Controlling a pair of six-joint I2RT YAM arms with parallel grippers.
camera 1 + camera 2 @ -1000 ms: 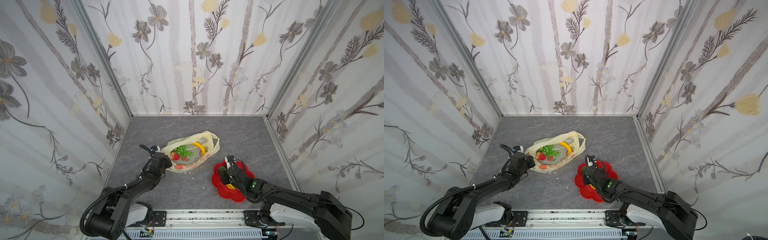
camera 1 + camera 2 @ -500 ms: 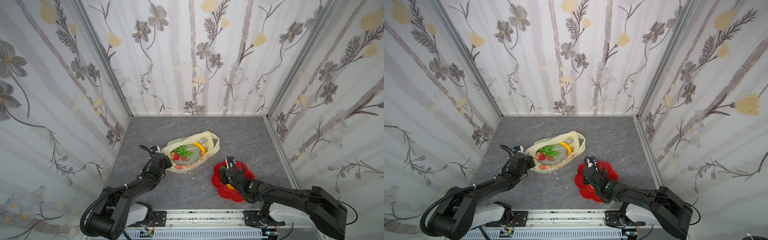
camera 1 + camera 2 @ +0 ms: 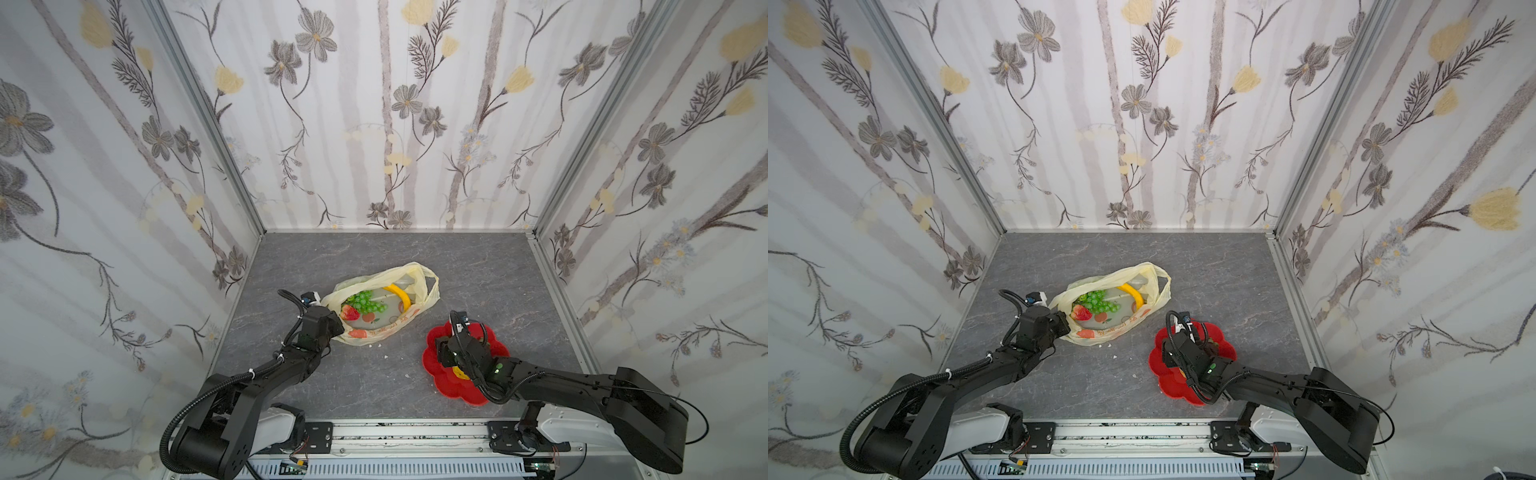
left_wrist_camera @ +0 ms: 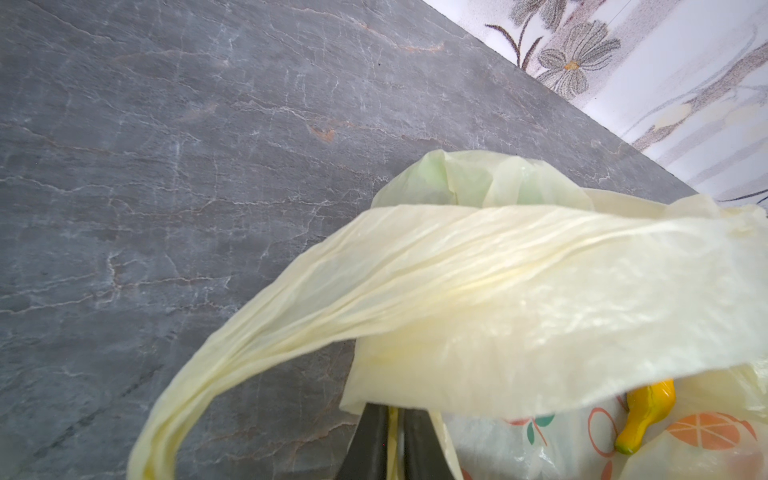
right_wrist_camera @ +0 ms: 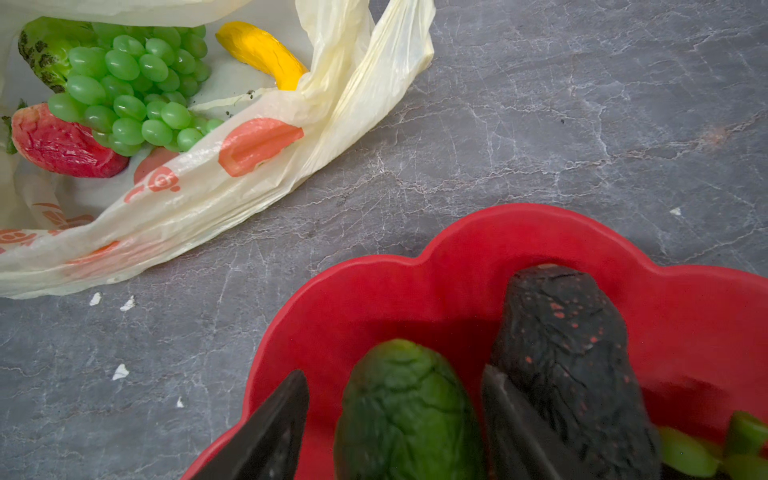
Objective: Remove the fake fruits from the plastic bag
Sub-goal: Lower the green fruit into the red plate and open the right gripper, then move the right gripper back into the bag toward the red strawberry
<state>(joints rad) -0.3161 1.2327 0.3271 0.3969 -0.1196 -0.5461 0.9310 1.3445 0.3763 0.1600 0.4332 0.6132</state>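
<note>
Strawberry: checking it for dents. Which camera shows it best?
Right wrist view: the strawberry is large and sharp, beside the grapes. Both top views show it small; the left wrist view shows none of it.

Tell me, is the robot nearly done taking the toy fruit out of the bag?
Not yet. Done: the green avocado and a dark brown piece sit in the red dish. In hand: the right fingers stand open either side of the avocado, and the left fingers pinch the plastic bag. Left inside: banana, grapes, strawberry and a bumpy green fruit.

Banana (image 4: 646, 409) half beneath bag (image 4: 498, 291) fold
</note>
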